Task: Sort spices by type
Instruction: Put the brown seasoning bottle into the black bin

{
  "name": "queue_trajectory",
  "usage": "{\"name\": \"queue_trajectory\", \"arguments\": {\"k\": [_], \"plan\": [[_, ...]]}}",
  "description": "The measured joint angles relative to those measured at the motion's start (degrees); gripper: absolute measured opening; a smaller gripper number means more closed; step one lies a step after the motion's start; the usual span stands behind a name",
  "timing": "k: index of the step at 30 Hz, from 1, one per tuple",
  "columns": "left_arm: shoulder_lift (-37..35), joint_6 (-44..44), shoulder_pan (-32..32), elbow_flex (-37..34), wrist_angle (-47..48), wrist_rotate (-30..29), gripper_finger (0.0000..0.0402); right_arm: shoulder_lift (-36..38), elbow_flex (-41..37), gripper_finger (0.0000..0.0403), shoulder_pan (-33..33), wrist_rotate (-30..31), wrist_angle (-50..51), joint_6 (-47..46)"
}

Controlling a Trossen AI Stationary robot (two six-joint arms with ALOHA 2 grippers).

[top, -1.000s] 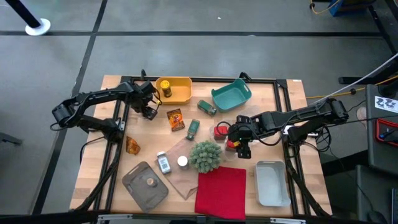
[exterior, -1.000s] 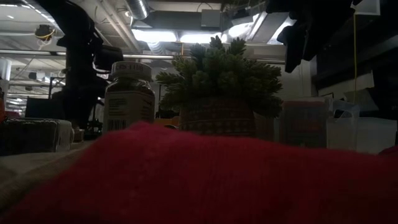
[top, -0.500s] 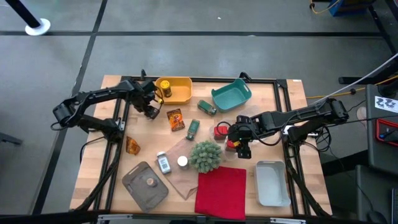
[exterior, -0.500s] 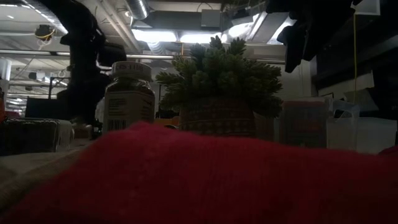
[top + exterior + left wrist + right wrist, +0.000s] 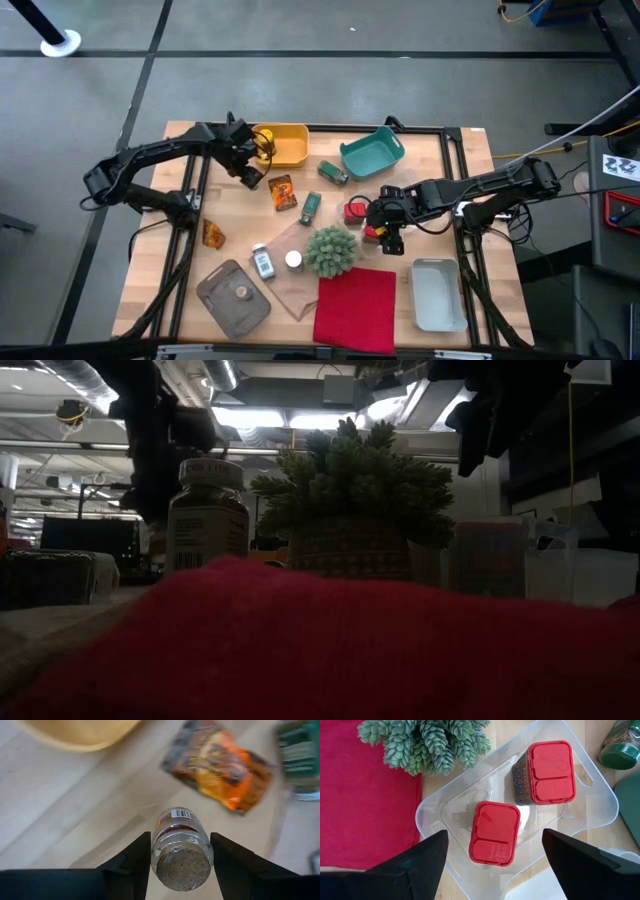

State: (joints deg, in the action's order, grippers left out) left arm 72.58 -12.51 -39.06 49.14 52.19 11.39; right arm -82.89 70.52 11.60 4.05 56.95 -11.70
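My left gripper (image 5: 250, 165) is shut on a clear jar of brown spice (image 5: 181, 851), just in front of the yellow bin (image 5: 290, 150), which holds a yellow jar (image 5: 265, 139). To the right of it lie an orange foil packet (image 5: 220, 767) and a green jar (image 5: 311, 205). My right gripper (image 5: 494, 832) hangs open above a clear tray (image 5: 440, 805) with two red tins (image 5: 495, 833) in it, touching nothing. A second green jar (image 5: 333, 173) lies by the teal bin (image 5: 372, 152). A white-capped jar (image 5: 262, 262) lies just left of the plant. My left gripper pinches the jar between its two fingers (image 5: 135, 865) on opposite sides of the round body (image 5: 159, 851). The fingers point steeply down. The jar's brown-filled round end (image 5: 182, 866) faces the wrist and its labelled end (image 5: 181, 815) points at the table. It appears lifted clear of the wood.
A spiky green plant ball (image 5: 330, 250) and a red cloth (image 5: 355, 308) sit at the front middle. A white bin (image 5: 438, 293) stands at the front right. At the front left is a grey tray (image 5: 233, 297) with a brown disc, and an orange packet (image 5: 212, 233) lies behind it.
My left gripper has risen with the jar and gone to the right, closer to the yellow bin, tipping as it went. The jar has come up with it. My right gripper has kept still.
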Motion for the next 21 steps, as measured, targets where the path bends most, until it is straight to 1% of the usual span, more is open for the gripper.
{"name": "queue_trajectory", "arguments": {"k": [5, 12, 14, 16, 21], "plan": [[-2.8, -1.1, 3.8, 1.1, 0.5, 0.7, 0.0164, 0.0, 0.0, 0.0324, 0.0, 0.0, 0.0, 0.0], [-9.4, -6.9, 10.0, 1.5, 4.5, 0.7, 0.0165, 0.0, 0.0, 0.0324, 0.0, 0.0, 0.0, 0.0], [-11.4, -9.3, 12.4, 1.5, 6.0, 0.9, 0.0165, 0.0, 0.0, 0.0324, 0.0, 0.0, 0.0, 0.0], [-13.6, -11.9, 15.1, 1.5, 7.4, 2.3, 0.0166, 0.0, 0.0, 0.0324, 0.0, 0.0, 0.0, 0.0], [-18.3, -21.6, 23.6, 1.5, 7.4, 6.0, 0.0166, 0.0, 0.0, 0.0324, 0.0, 0.0, 0.0, 0.0]]}}
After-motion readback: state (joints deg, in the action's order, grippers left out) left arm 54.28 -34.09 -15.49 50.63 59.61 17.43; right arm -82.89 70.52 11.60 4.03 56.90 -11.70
